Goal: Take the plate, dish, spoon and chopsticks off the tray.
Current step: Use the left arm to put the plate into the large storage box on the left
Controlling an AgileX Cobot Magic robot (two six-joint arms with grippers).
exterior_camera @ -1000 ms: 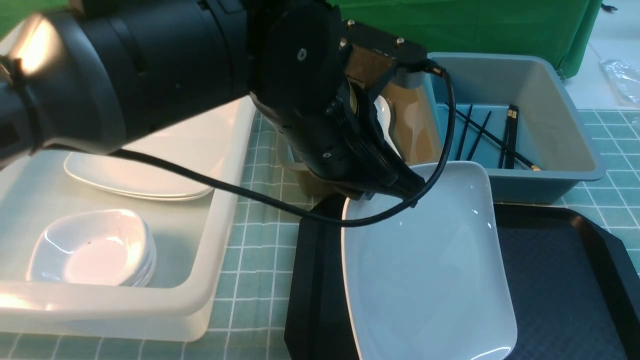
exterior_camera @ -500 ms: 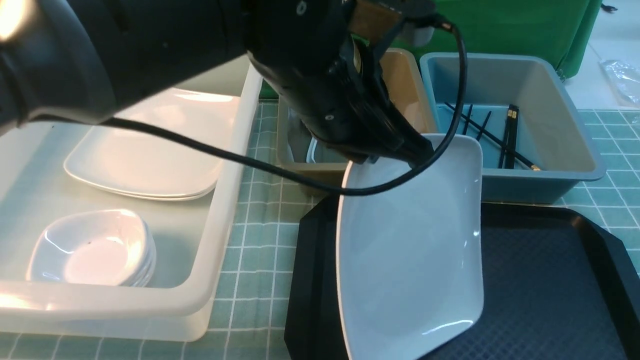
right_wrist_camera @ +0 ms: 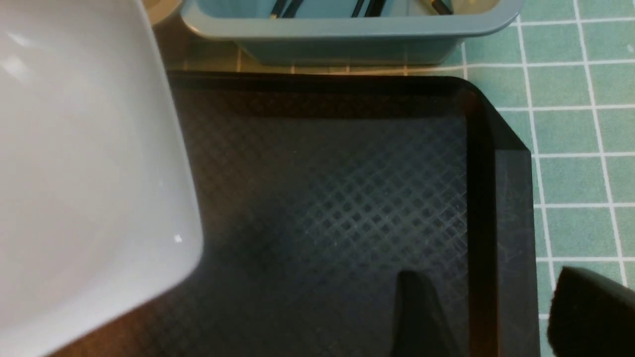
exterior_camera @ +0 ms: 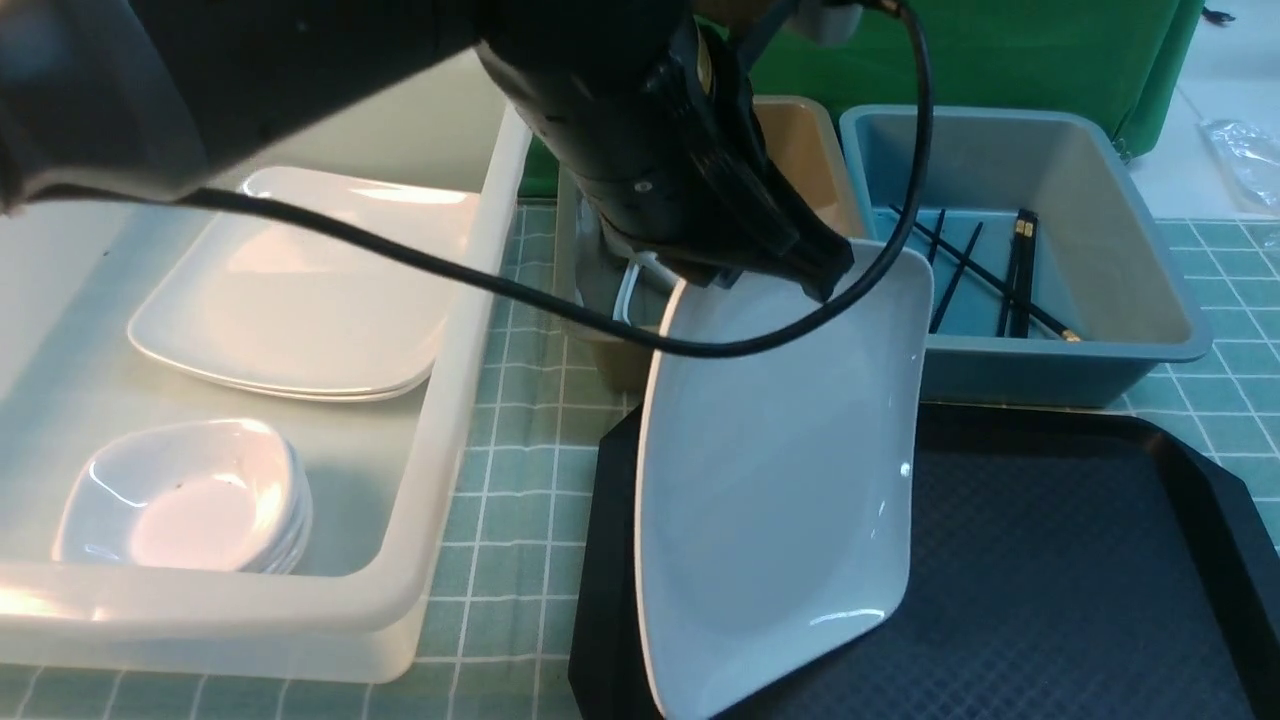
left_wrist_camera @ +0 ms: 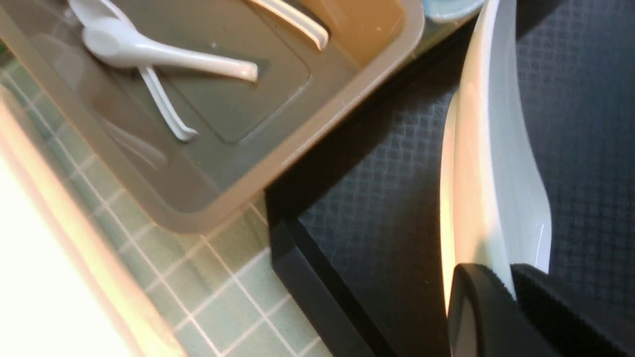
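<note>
No legible text, label, brand, number or sign appears in any view; the plate [exterior_camera: 770, 480], the tray [exterior_camera: 1100, 560], the blue tub [exterior_camera: 1100, 220], the brown tub [left_wrist_camera: 342, 106] and the white tub [exterior_camera: 440, 480] present plain, unmarked surfaces; the chopsticks [exterior_camera: 1015, 270] carry small gold-coloured bands at one end, too small to read.

**Table [exterior_camera: 500, 520] covered in green cloth with a white grid, and what rests on it.**
On the robot's left lies a large translucent white plastic tub [exterior_camera: 440, 470]. Farther back, a tan plastic tub [exterior_camera: 810, 150] and a blue-grey plastic tub [exterior_camera: 1150, 250] stand side by side. A black rectangular plastic tray [exterior_camera: 1100, 600] lies just before them.
</note>
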